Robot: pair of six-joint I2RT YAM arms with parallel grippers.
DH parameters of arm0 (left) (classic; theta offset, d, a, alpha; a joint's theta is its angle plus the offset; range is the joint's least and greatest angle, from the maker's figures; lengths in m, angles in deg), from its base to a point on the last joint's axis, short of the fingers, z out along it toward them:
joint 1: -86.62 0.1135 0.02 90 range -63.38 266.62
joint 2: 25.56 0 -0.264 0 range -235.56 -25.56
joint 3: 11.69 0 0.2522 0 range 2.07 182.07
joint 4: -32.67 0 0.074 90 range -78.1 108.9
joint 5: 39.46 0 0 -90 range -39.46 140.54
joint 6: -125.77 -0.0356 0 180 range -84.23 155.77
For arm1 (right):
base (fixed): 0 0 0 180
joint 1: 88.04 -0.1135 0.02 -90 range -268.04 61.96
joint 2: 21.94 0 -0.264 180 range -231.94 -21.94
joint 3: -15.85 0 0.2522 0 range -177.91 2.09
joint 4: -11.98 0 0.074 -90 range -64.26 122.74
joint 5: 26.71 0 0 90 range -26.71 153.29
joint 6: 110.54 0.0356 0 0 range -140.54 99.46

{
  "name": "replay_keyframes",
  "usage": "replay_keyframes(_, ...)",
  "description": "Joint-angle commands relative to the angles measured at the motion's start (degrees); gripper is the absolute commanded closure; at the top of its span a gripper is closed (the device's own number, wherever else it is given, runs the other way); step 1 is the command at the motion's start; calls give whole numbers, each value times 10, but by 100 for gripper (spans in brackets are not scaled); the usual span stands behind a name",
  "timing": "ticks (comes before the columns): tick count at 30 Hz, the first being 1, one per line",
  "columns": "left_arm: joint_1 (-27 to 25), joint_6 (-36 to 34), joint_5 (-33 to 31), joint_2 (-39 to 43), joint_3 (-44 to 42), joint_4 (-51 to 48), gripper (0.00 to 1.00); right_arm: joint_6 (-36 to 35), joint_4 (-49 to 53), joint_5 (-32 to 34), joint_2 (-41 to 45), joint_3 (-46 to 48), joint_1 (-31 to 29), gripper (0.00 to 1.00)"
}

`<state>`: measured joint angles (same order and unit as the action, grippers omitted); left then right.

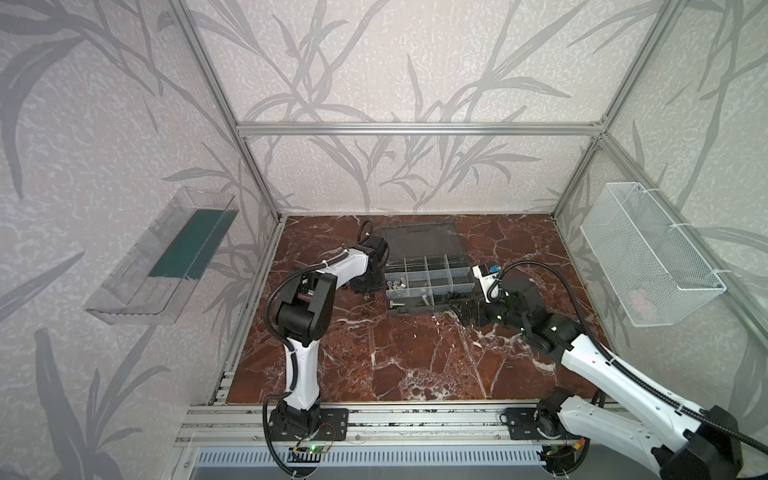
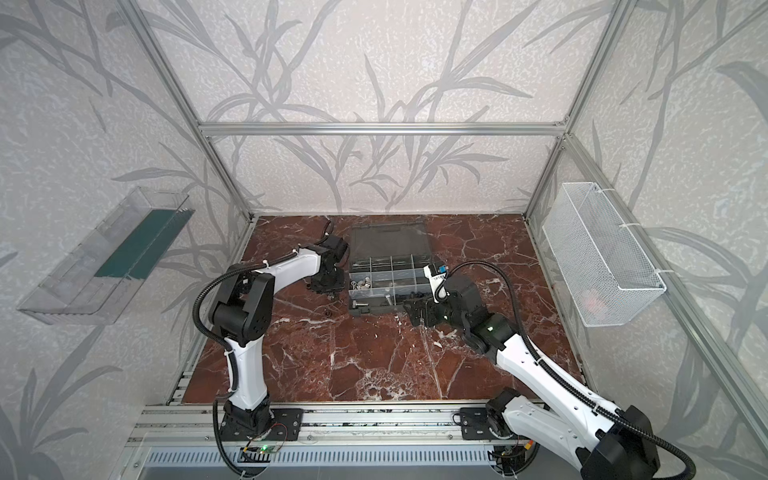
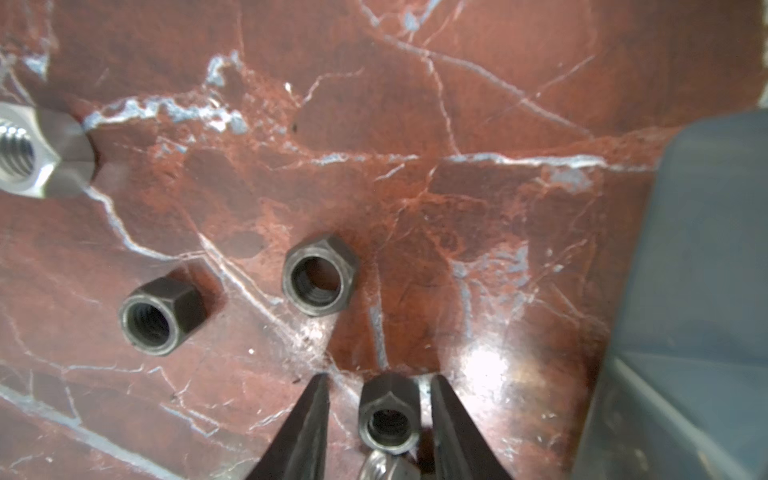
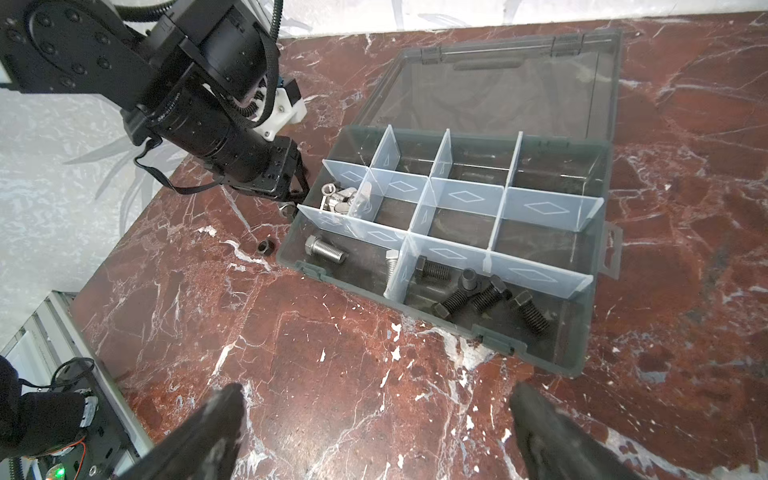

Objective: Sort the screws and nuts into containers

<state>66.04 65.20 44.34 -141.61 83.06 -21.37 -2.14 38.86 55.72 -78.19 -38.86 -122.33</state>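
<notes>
My left gripper (image 3: 378,376) stands open low over the marble, its fingers either side of a black nut (image 3: 388,419) with a gap on each side. Two more black nuts (image 3: 320,276) (image 3: 162,316) and a silver nut (image 3: 25,153) lie loose nearby. In both top views this gripper (image 1: 368,291) (image 2: 330,291) is at the left side of the containers (image 1: 428,286) (image 4: 582,357). Those hold silver nuts (image 4: 340,199), silver screws (image 4: 326,249) and black screws (image 4: 482,295). My right gripper (image 4: 376,388) (image 1: 461,309) hangs open and empty just before the case's front right corner.
The case's lid (image 1: 422,241) lies flat behind it. A lone black nut (image 4: 264,247) sits on the marble left of the case. A clear tray (image 1: 162,257) hangs on the left wall and a wire basket (image 1: 648,253) on the right wall.
</notes>
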Motion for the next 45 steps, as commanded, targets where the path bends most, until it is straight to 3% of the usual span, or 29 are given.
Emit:
replay_keyframes(1,1,-3,-10,-8,-7,-11,68,-1,-16,-5,-8,-1,-3,1)
replay_keyframes(6,1,-3,-1,-17,-6,0,78,-2,-14,-1,-1,0,-3,1)
replay_keyframes(11,1,-10,2,2,17,-13,81,-4,-7,2,6,3,-2,1)
replay_keyframes(18,-4,-21,10,44,88,-45,81,-4,-8,4,4,2,-2,1)
replay_keyframes(22,-6,-25,45,45,122,-41,81,-4,-8,5,4,1,-2,1)
replay_keyframes(34,-30,-12,96,-32,197,-9,80,-11,7,17,13,1,-2,1)
replay_keyframes(36,-30,-10,100,-41,202,-8,77,-12,7,17,12,1,-2,1)
replay_keyframes(40,-30,-11,92,-37,203,-26,56,-11,3,16,10,0,-2,1)
replay_keyframes(45,-21,-16,64,38,160,-36,38,-7,-8,7,0,3,-2,1)
